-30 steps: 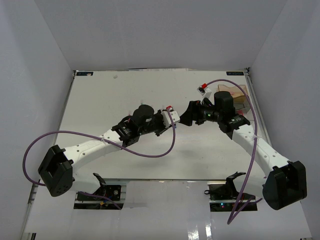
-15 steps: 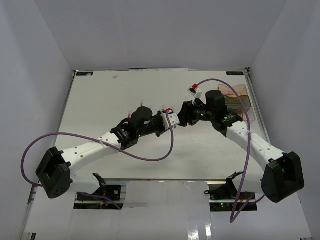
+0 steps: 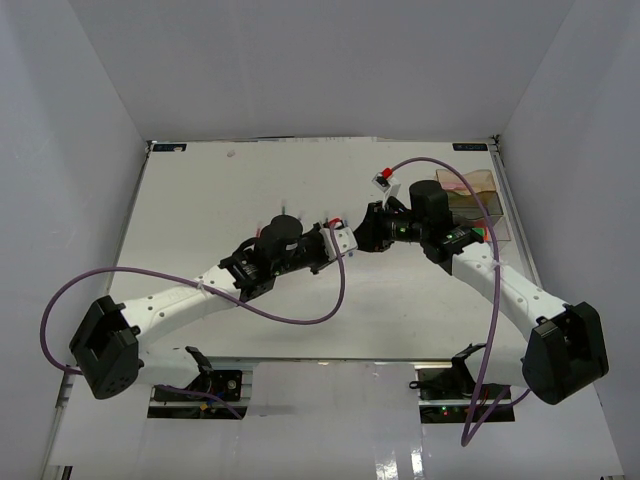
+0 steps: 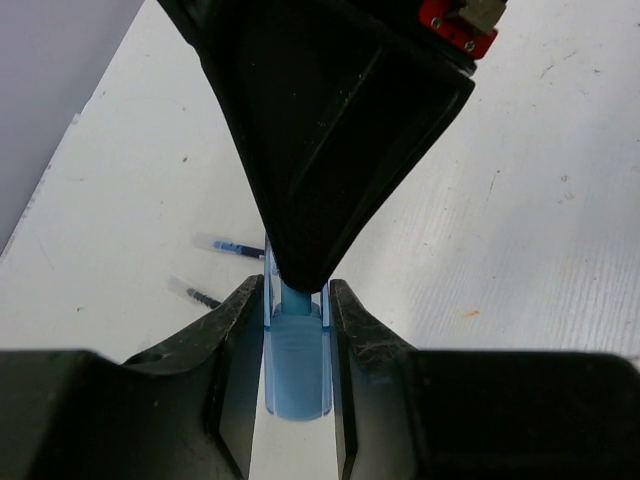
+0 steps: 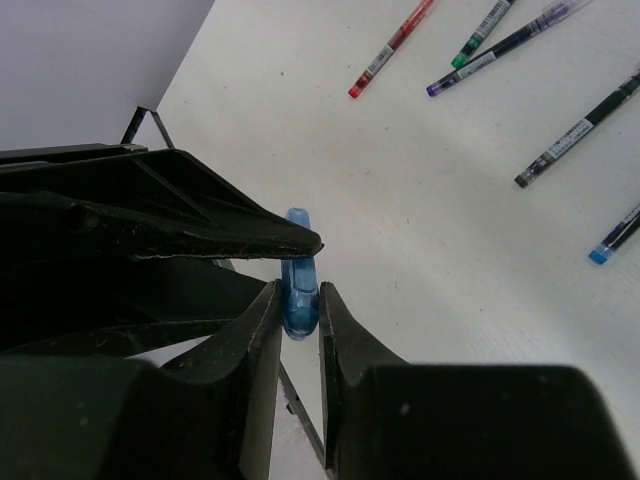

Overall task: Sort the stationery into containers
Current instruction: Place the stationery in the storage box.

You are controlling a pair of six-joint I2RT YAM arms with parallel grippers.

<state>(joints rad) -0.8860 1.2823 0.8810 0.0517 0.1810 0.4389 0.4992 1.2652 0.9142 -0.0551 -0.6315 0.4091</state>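
- Left wrist view: the left fingers (image 4: 240, 340) pinch a translucent blue piece (image 4: 296, 365) by its lower end. The right fingers (image 4: 305, 240) come onto its upper end as a black wedge. Two thin pens (image 4: 228, 245) lie on the counter just left of the blue piece.
- Right wrist view: the right fingers are closed on the blue piece as well, one on each side. A left finger touches its far tip. This view shows five more pens on the counter beyond the blue piece: red (image 5: 390, 48), green (image 5: 487, 28), purple (image 5: 500, 45), black (image 5: 578, 132) and blue-tipped (image 5: 618, 236).
- Top external view: both arms meet tip to tip, and the blue piece itself cannot be made out. The containers (image 3: 478, 196) stand well to the right of that meeting point, at the counter's edge.
- Surface and room: a white, lightly scuffed counter (image 3: 220, 200), pale grey walls (image 3: 300, 60) on three sides, and purple cables (image 3: 300, 310) looping from each arm.
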